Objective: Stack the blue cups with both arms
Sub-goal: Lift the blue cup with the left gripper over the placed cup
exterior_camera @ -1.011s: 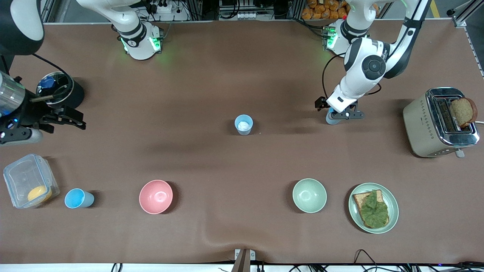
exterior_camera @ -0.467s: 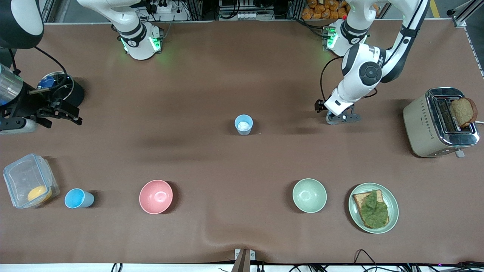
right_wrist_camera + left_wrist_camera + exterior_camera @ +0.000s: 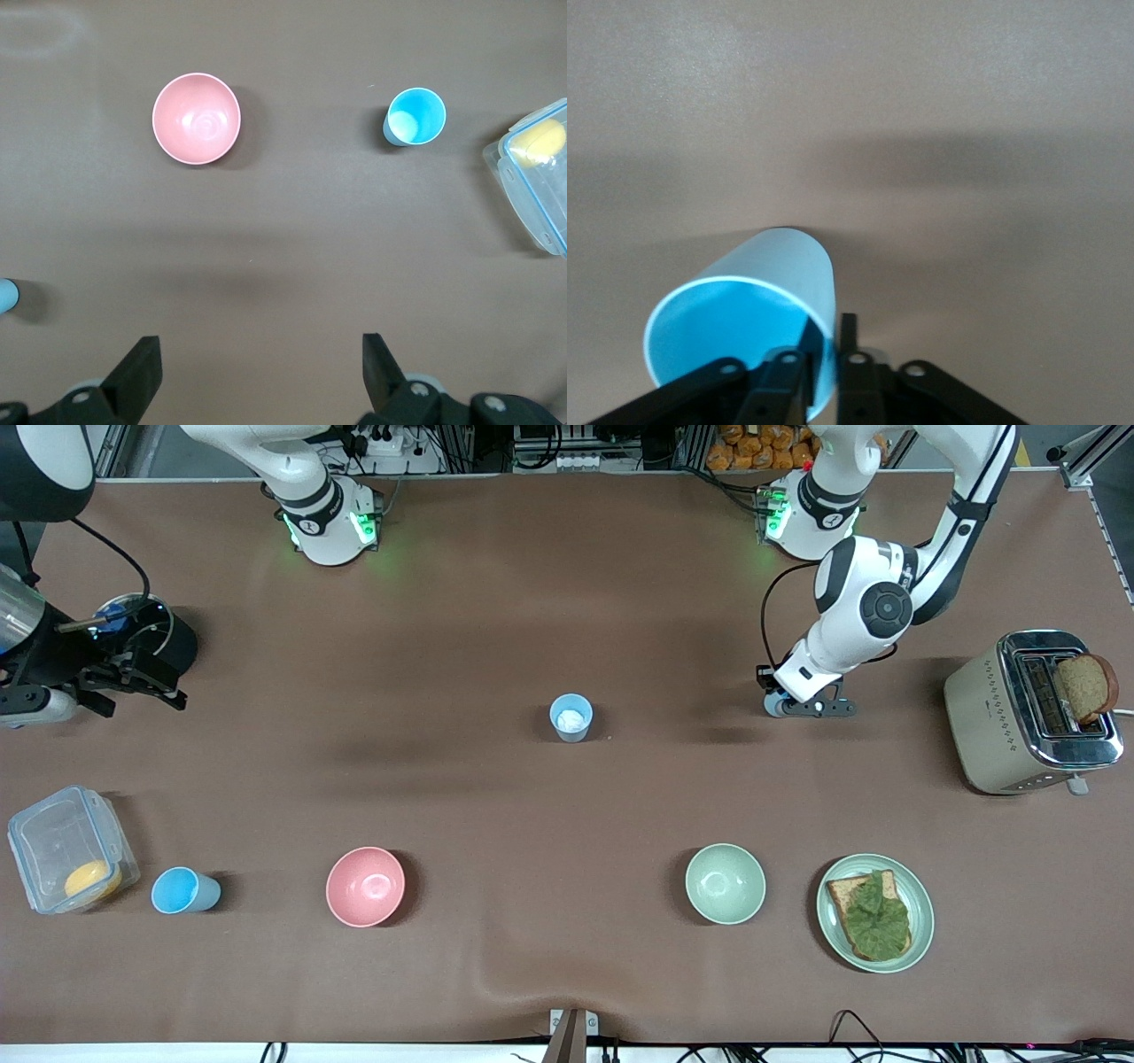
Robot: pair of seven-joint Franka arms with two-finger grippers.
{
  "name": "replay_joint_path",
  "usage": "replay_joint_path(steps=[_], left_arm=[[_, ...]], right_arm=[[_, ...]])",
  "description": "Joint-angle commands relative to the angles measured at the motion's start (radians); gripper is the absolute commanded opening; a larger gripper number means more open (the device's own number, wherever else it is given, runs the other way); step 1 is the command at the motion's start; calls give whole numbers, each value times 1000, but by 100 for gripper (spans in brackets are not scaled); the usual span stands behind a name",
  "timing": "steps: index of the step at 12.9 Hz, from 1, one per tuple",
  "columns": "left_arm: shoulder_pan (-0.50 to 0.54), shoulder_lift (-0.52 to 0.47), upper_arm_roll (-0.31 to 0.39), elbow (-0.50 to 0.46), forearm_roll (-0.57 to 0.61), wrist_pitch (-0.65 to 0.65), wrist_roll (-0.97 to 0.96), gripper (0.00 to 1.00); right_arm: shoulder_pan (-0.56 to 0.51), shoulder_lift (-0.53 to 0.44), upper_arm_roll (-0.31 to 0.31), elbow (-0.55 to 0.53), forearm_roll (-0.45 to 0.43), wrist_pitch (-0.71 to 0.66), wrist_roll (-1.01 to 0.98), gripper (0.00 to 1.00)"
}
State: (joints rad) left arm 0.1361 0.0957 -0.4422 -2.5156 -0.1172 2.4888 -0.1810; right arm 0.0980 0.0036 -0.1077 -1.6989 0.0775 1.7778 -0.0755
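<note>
The left pincer (image 3: 802,707) has dropped low over the bench (image 3: 567,797) toward the left arm's end and now pinches the wall of 1 blue cup (image 3: 749,332), 1 finger inside the rim and 1 outside, clamped narrow on it. A second ago more of that cup showed beside the fingers; now only a sliver shows in the front view, so the grasp looks made and a lift can follow.

The right pincer (image 3: 133,682) has drifted toward the bench edge at the right arm's end, fingers spread wide and empty.

2 more cups stand free: the middle cup (image 3: 570,716) (something white inside) and the front cup (image 3: 183,890) beside the clear box (image 3: 66,850).
</note>
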Motion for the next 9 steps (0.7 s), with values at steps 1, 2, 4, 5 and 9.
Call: replay_joint_path(steps=[1,2,4,5,9], left_arm=[[5,-60,-10,1,-13,-40,20,0],[0,-79,-13,14,-15,-48,14,0],[-19,-116,-15,78,-27,-111,6,0],[-48,-122,-15,139,-29,-157,-3,0],[-140,-93,-13,366,-52,-241,-87,0]], right_arm=[[-32,-40,22,-64,13,25,-18,100],[-31,-40,20,-62,12,20,-20,100],[-34,-37,19,-53,12,12,-18,100],[-38,-34,19,-35,12,14,-15,100],[-40,-37,20,-5,12,12,-7,100]])
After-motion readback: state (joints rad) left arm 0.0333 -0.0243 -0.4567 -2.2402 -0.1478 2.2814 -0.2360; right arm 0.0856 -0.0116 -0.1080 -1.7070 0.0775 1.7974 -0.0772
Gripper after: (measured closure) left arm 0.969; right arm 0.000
